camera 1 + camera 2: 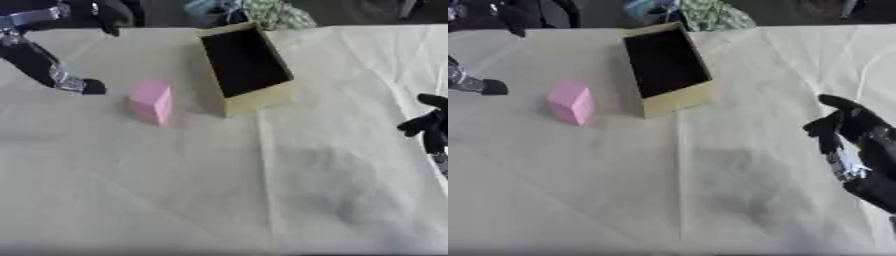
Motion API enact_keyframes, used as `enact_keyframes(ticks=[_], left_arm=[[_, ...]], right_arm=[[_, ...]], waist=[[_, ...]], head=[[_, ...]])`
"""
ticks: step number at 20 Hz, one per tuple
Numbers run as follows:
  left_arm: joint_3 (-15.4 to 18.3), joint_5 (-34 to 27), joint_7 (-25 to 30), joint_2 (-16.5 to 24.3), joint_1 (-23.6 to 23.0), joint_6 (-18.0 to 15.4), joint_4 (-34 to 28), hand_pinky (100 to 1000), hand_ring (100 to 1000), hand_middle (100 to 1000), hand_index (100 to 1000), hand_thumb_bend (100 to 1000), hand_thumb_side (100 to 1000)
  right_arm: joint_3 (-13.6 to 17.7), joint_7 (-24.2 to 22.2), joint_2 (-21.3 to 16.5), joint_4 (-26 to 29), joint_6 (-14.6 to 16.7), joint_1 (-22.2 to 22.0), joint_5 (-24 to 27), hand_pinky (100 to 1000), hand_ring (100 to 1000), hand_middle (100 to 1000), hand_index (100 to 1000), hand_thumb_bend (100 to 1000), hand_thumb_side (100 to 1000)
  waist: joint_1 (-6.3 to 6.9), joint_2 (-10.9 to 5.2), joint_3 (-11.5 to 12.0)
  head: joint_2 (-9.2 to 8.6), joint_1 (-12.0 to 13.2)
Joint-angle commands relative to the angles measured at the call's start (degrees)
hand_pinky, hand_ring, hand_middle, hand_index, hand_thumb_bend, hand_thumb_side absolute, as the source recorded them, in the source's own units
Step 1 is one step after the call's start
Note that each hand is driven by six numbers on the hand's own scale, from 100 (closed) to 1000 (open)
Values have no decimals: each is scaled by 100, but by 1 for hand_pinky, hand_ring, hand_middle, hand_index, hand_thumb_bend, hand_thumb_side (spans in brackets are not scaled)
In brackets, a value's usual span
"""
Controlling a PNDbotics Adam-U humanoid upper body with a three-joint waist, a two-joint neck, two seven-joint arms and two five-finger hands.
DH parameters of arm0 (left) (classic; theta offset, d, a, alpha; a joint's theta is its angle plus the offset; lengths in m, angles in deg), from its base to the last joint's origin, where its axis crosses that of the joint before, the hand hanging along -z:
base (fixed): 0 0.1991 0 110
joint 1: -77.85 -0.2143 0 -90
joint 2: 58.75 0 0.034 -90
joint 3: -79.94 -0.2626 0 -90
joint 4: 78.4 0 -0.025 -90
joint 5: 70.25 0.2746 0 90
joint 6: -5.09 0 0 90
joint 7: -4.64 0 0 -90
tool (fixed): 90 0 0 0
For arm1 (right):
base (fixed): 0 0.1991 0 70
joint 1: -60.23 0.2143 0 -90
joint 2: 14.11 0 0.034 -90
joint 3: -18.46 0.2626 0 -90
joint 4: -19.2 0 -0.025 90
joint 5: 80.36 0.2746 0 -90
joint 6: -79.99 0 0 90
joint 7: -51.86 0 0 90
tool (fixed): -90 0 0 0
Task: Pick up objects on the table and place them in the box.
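left hand (83,86) hangs at the far left of the table, on the end of a black and silver arm that comes in from the upper left corner; only a dark tip of it shows clearly, a little way left of the pink block (150,101), apart from it and holding nothing, and i cannot tell whether its fingers are spread or curled. right hand (852,145) sits at the right edge of the table, best seen in the right eye view, with its fingers relaxed and somewhat apart, pointing roughly up and inward, nothing in them. the pink block stands upright on the pale cloth-covered table (262,200), just beside the left side of the box (280,98) but not touching it as far as i can see. the box is an open yellowish carton with a dark inside, set askew toward the far middle of the table; nothing can be made out in it, though its depth is too dark to be sure. judging by this, the task looks to be at or near its start: the one visible object is not yet picked up and neither hand is on it. what is left seems to be the reach, the grasp, the lift over the box wall and the release, and the left hand looks better placed for that.
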Motion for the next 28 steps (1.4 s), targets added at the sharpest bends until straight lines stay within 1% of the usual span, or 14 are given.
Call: enact_keyframes(ticks=[1,8,13,20,28], left_arm=[[-58,262,187,-28,286,-33,258,806,717,684,949,618,491],[-280,857,342,-484,754,-137,908,801,716,678,963,639,508],[-478,1279,497,-750,1015,-332,1363,796,721,678,970,701,503],[-575,1821,530,-958,1133,-632,1844,792,722,675,974,731,495],[-643,2086,487,-1037,1145,-827,2098,790,720,672,976,756,498]], right_arm=[[1,-19,-142,42,15,28,2,763,695,531,922,100,571],[-7,-30,-143,26,21,-3,5,763,696,531,922,100,571],[-6,-38,-138,17,21,-10,2,762,696,531,922,100,572],[5,-34,-124,8,14,-17,-11,762,696,530,922,100,573],[12,-40,-109,4,5,-5,-16,762,696,529,922,100,574]], waist=[[16,-107,2],[7,-144,9],[13,-143,7],[27,-122,-4],[41,-91,-3]], head=[[58,18],[95,44],[106,62],[106,51],[106,35]])
